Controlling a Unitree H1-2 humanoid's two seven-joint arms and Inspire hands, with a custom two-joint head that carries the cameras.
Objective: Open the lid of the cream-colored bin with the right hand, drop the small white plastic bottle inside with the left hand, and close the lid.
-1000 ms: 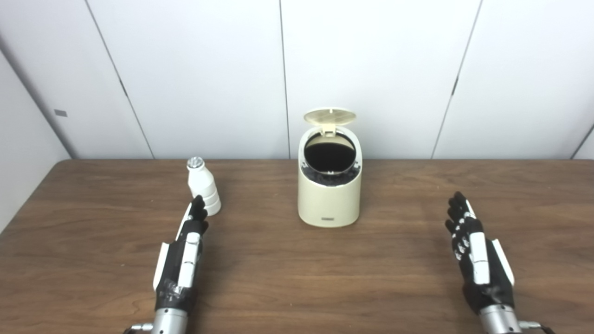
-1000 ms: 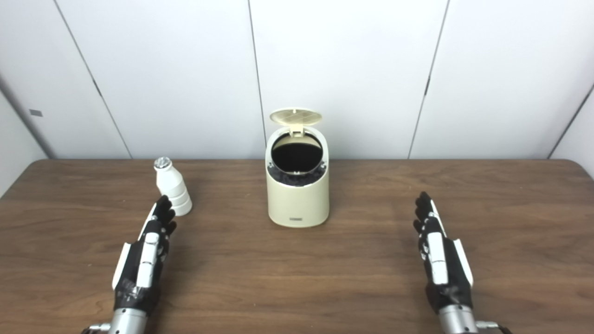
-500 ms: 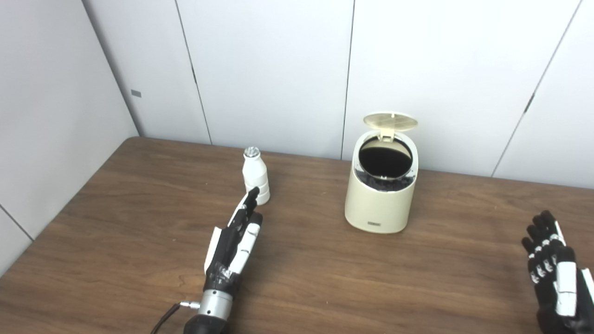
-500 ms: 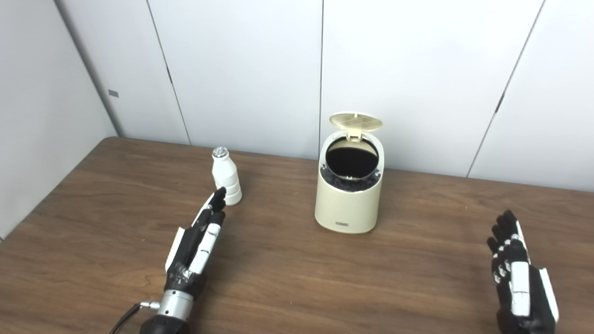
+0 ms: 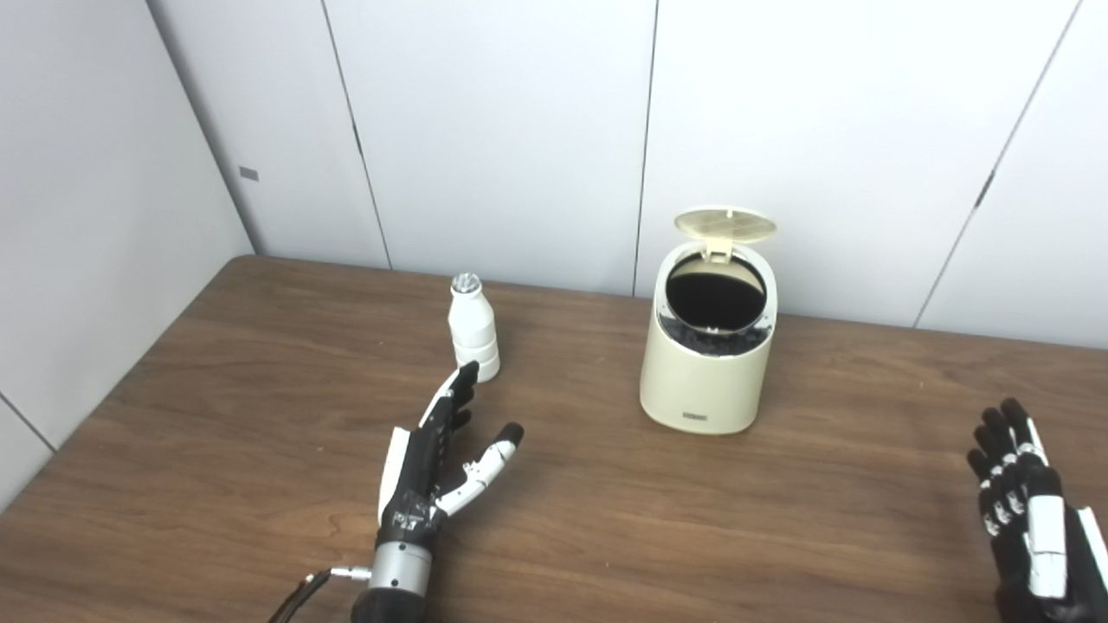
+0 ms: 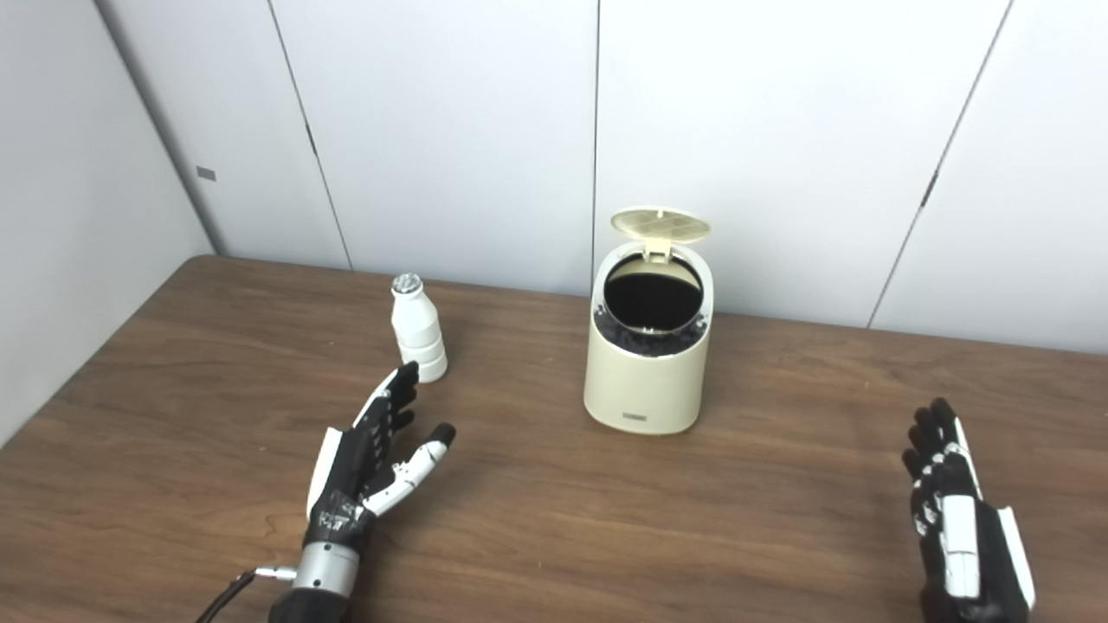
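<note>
The cream-colored bin (image 5: pixel 705 372) stands on the wooden table (image 5: pixel 606 536) right of center, its round lid (image 5: pixel 724 225) tipped up and back, the dark inside showing. A small white plastic bottle (image 5: pixel 473 327) with a silvery cap stands upright to the bin's left. My left hand (image 5: pixel 437 459) lies just in front of the bottle, open, thumb spread to the right, fingertips close to the bottle's base without holding it. My right hand (image 5: pixel 1030 510) rests open at the lower right, far from the bin, fingers straight and together.
White wall panels (image 5: pixel 519 130) close off the table's far edge, and a side wall (image 5: pixel 78 216) runs along the left. The table's left edge slants near the bottom left corner.
The camera swung left between the oldest frames and the later ones. Since half a second ago my left hand's thumb has spread out to the right. Bottle, bin and right hand stay put.
</note>
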